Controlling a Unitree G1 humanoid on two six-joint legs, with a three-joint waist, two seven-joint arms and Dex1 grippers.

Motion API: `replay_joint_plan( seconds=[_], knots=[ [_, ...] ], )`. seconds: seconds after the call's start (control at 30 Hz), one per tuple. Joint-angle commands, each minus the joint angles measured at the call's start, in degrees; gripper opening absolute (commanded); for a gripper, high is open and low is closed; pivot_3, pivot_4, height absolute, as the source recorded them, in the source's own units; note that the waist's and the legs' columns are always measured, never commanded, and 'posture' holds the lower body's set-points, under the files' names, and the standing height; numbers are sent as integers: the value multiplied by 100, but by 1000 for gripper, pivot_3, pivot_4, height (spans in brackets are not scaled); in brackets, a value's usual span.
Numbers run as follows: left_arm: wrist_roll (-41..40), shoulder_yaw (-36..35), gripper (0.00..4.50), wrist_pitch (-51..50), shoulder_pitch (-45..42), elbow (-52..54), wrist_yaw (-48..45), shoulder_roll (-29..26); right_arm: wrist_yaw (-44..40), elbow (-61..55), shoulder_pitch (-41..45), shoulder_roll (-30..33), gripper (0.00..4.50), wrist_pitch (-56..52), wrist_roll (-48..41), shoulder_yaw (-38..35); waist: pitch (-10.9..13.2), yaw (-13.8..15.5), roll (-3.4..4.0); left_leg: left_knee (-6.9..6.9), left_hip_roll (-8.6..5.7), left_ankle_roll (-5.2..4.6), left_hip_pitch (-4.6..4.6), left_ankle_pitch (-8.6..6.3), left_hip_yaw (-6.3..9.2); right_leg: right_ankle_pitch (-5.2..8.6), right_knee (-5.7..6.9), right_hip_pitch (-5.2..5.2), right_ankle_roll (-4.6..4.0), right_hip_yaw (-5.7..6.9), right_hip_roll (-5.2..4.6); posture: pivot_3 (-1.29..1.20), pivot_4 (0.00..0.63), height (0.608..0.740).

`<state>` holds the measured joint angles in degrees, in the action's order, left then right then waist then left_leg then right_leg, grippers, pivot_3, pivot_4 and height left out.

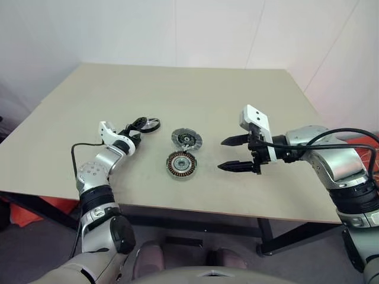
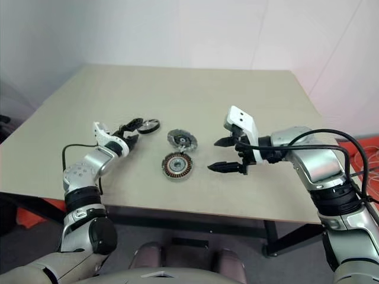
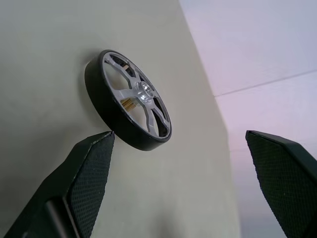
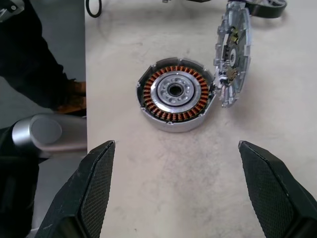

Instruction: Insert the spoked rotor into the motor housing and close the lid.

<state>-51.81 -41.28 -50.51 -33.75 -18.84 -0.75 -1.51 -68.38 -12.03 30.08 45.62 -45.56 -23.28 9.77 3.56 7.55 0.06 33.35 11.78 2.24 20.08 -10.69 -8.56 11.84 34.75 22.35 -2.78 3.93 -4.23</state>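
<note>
A beige table point(image 1: 249, 100) is set against pale walls point(image 1: 177, 29). At its left, the left gripper point(image 1: 135, 128) is held spread at the spoked rotor point(image 1: 150, 124), one fingertip point(image 3: 101, 144) just beside its rim, nothing grasped. At the centre, the motor housing point(image 1: 181, 164) is seen with the lid point(image 1: 186, 139) touching it. To the right, the right gripper point(image 1: 233, 154) is held released above the tabletop.

Bare table point(image 1: 249, 100) all around motor housing point(image 1: 181, 164); lid point(image 1: 186, 139) tight against its far edge.
</note>
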Motion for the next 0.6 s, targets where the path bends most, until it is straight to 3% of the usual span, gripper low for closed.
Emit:
replay_joint_plan(
  seconds=[0.03, 0.4, 0.6],
  knots=[
    [-435, -146, 4500, 141, -228, -127, 102, 32, -79, -199, -20, 135, 4490, 123, -149, -175, 0, 15, -1, 0, 0, -1, 0, 0, 0, 0, -1, 0, 0, 0, 0, 0, 0, 740],
    [-737, -331, 4500, 1021, -610, -1244, 69, 77, -25, -226, -101, 227, 4490, 136, -168, -178, 1, 51, -2, 0, -2, -1, 0, 0, 2, 1, -4, -3, 9, 2, 0, 0, 0, 740],
    [-806, -404, 2591, 1429, -770, -1658, 55, 53, 21, -247, -105, 230, 4500, 89, -217, -196, 1, 103, -2, -2, -1, -2, 0, -1, 2, 3, -4, -1, 13, 2, 0, 0, 0, 740]
  ],
)
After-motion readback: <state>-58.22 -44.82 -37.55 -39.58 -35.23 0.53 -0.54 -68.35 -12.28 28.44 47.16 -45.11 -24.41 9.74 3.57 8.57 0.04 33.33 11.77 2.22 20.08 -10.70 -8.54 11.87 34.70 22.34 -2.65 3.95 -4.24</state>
